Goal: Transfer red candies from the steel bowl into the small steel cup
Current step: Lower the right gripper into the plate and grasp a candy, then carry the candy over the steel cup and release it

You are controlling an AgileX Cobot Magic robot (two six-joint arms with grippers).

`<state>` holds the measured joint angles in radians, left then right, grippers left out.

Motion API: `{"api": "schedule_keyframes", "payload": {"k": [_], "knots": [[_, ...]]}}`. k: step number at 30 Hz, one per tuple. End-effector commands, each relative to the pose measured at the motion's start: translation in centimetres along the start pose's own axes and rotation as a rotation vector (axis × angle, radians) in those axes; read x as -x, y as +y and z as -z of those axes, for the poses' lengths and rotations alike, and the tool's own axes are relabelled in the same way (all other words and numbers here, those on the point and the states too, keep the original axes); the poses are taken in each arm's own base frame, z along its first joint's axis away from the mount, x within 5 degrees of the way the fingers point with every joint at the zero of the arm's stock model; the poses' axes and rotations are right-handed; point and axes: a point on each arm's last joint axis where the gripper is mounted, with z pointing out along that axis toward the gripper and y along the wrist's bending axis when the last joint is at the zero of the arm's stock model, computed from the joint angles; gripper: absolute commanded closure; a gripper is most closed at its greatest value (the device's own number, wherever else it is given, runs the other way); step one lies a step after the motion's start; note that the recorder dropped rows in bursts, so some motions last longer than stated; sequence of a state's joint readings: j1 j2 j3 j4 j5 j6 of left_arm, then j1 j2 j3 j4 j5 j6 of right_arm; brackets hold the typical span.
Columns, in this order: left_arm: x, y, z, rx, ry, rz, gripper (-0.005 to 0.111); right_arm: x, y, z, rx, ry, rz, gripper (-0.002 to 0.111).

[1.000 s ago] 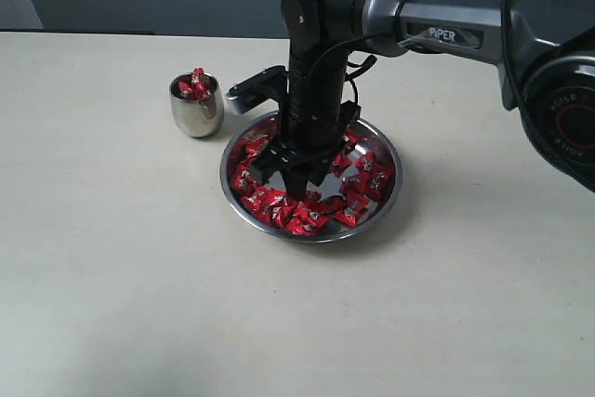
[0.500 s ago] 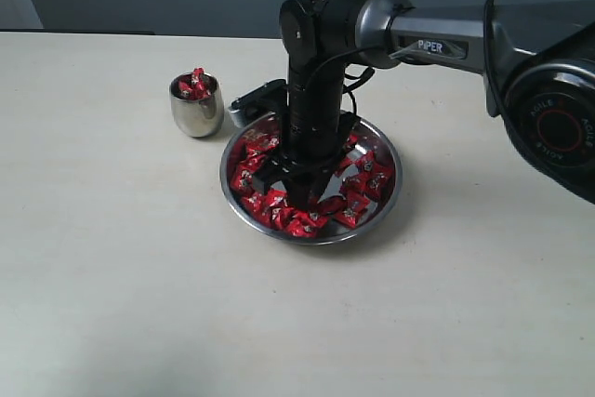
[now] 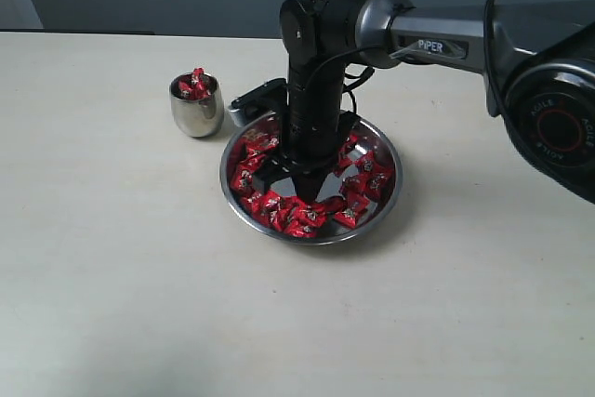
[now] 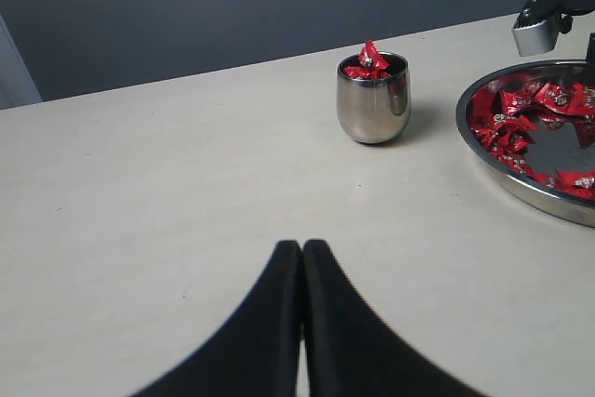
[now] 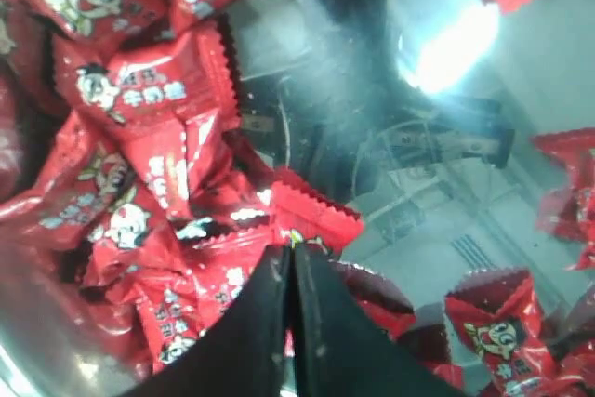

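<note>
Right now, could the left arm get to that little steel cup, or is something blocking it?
Probably yes. Only bare table lies between the left gripper and the small steel cup, and the right gripper is off in the steel bowl. The left jaws are shut, though, and would need opening.

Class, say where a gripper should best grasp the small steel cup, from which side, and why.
Grip the small steel cup across its rounded sides, probably level from the side away from the steel bowl: it stands upright, with red candies heaped above its rim.

the small steel cup (image 3: pixel 196 109) sits left of the steel bowl (image 3: pixel 311 239), red candies (image 3: pixel 302 220) in both.
</note>
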<state>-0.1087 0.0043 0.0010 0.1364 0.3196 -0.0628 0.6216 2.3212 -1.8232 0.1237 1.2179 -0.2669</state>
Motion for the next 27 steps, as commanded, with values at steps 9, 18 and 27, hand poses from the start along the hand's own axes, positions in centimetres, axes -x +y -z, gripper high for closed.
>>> {"api": "schedule_keyframes", "payload": {"k": [9, 18, 27], "knots": [[0.1, 0.0, 0.0, -0.004, -0.015, 0.006, 0.106, 2.5, 0.0, 5.6, -0.085, -0.447, -0.007, 0.109], [0.1, 0.0, 0.0, -0.004, -0.015, 0.006, 0.106, 6.3, 0.0, 7.1, -0.017, -0.869, -0.095, 0.109], [0.1, 0.0, 0.0, -0.004, -0.015, 0.006, 0.106, 9.4, -0.3, 6.5, 0.059, -0.934, -0.118, 0.109]]}}
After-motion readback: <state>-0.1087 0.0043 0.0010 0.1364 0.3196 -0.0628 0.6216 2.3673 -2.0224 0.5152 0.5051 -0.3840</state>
